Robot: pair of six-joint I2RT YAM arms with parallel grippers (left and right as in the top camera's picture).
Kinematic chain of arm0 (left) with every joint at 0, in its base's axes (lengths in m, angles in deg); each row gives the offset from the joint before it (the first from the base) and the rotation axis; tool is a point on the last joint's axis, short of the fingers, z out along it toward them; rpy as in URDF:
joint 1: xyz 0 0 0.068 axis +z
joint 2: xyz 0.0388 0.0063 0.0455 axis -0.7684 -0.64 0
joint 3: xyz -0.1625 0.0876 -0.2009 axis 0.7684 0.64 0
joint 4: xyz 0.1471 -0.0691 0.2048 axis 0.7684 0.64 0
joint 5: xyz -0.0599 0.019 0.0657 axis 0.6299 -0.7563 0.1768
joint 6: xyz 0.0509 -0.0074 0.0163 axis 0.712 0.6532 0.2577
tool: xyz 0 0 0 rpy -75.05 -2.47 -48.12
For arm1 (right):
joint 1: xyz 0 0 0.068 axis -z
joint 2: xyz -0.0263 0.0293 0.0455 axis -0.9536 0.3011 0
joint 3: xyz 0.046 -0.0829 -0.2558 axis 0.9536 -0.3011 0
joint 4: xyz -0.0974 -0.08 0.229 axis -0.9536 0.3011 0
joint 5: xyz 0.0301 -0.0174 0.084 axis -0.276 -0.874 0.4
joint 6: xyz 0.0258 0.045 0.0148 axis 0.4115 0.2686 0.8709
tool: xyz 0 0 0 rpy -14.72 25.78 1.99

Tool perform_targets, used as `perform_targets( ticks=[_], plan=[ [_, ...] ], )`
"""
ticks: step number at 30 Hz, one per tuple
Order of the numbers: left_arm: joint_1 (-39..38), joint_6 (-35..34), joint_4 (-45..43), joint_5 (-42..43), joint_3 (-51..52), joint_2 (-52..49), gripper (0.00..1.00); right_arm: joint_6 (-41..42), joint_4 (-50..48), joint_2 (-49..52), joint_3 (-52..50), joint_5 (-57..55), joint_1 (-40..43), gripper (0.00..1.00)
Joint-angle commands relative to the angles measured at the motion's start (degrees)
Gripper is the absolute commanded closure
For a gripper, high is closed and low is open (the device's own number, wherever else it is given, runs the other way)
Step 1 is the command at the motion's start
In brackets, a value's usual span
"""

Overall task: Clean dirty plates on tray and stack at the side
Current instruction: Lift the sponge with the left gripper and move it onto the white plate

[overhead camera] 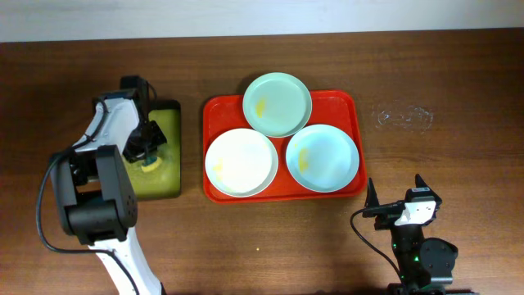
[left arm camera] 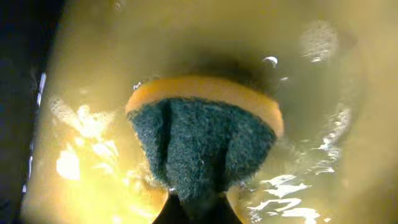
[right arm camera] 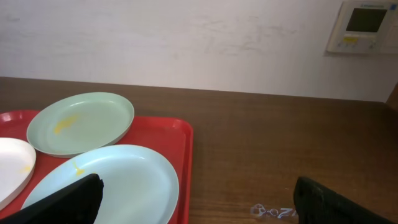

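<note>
Three smeared plates (overhead camera: 277, 104) are sitting on the tray (overhead camera: 218, 111); left gripper (overhead camera: 146, 152) is pinching a sponge (left arm camera: 205, 143) by the left edge; right gripper (overhead camera: 395, 185) is gaping wide near the front edge.

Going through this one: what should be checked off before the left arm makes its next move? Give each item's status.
1. Sponge gripped by left gripper: ok, the pad looks pinched.
2. Sponge wet: ok, liquid glints around it in the yellow-green tray.
3. All plates on the red tray: ok; mint plate, white plate, blue plate.
4. Plates clean: not ok, each shows a yellowish smear.
5. Right gripper open and off the tray: ok.
</note>
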Motion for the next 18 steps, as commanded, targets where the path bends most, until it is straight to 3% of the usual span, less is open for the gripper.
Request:
perform_targets(
  ticks=[1,3,5,7,9,11,15,18],
  plan=[
    [-0.1,0.3,7.4,0.2,-11.3,-0.2,1.0,0.1,0.3,-0.4,-0.3,-0.3,-0.3,0.01],
    [-0.1,0.3,16.7,0.2,-22.7,-0.1,1.0,0.1,0.3,-0.4,-0.3,-0.3,-0.3,0.01],
    [-0.1,0.3,20.3,0.2,-28.3,-0.1,1.0,0.1,0.3,-0.4,-0.3,-0.3,-0.3,0.01],
    [-0.1,0.3,19.4,0.0,-26.2,-0.4,1.0,0.1,0.3,-0.4,-0.3,-0.3,-0.3,0.01],
    [-0.1,0.2,10.0,0.3,-14.7,-0.4,1.0,0.1,0.3,-0.4,-0.3,-0.3,-0.3,0.01],
    [0.0,0.3,8.3,-0.3,-8.7,-0.3,1.0,0.1,0.3,-0.4,-0.3,-0.3,-0.3,0.01],
    [0.1,0.3,13.9,3.9,-20.0,9.3,1.0,0.1,0.3,-0.4,-0.3,-0.3,-0.3,0.01],
    [0.1,0.2,13.5,3.7,-18.0,13.6,1.0,0.1,0.3,-0.4,-0.3,-0.3,-0.3,0.01]
  ],
)
